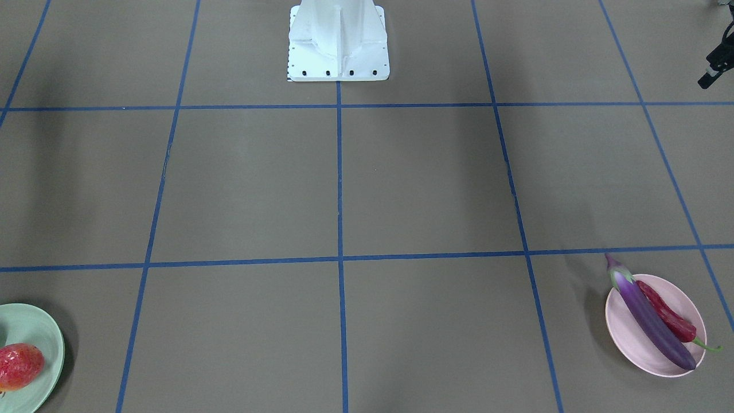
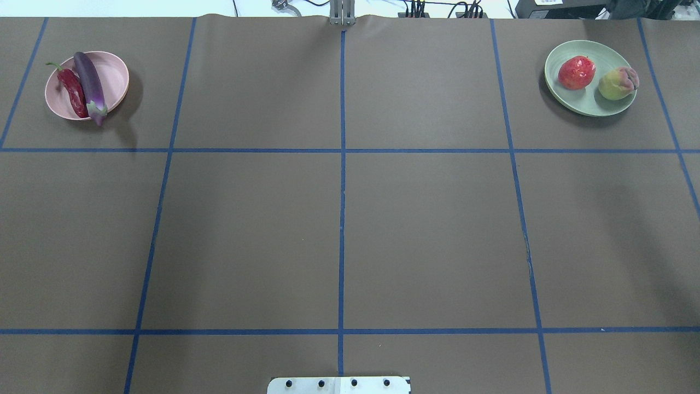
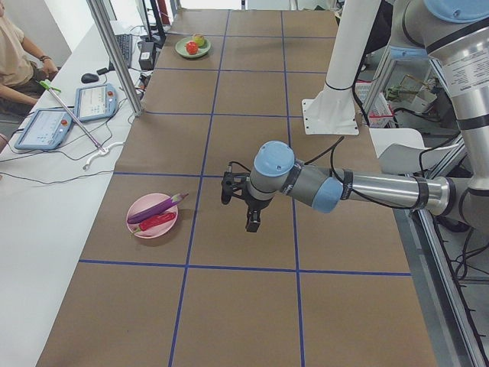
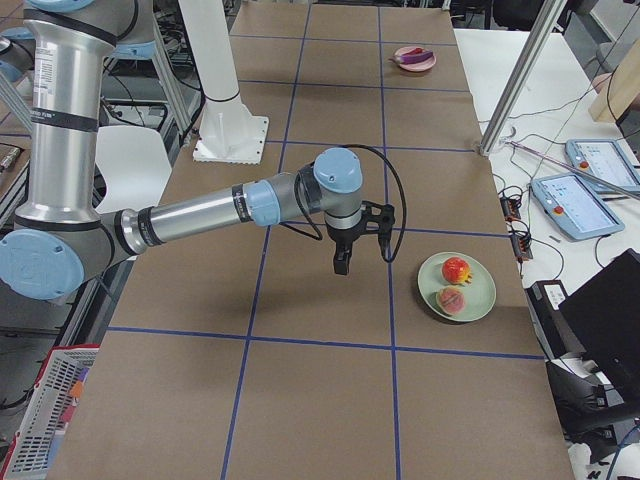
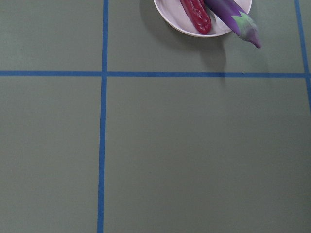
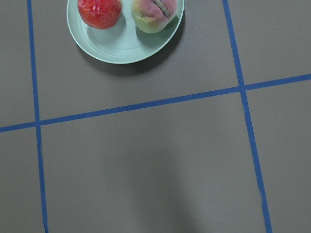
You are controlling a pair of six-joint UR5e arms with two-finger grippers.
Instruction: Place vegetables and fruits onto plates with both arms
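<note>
The purple eggplant [image 2: 90, 85] and red chili [image 2: 74, 93] lie side by side on the pink plate [image 2: 112, 76] at the far left; the eggplant's cap overhangs the rim. The pomegranate [image 2: 576, 72] and peach [image 2: 618, 83] sit on the mint green plate [image 2: 588, 101] at the far right. My left gripper [image 3: 250, 218] hangs above the table, back from the pink plate [image 3: 153, 229]. My right gripper [image 4: 342, 262] hangs above the table beside the green plate [image 4: 480, 290]. Both are open. Neither holds anything that I can see.
The white pedestal [image 1: 338, 46] stands at the table's robot side. Blue tape lines grid the brown table. A side desk with tablets [image 3: 46, 126], cables and a metal pole [image 3: 114, 53] runs along the far edge, with a seated person [image 3: 15, 61].
</note>
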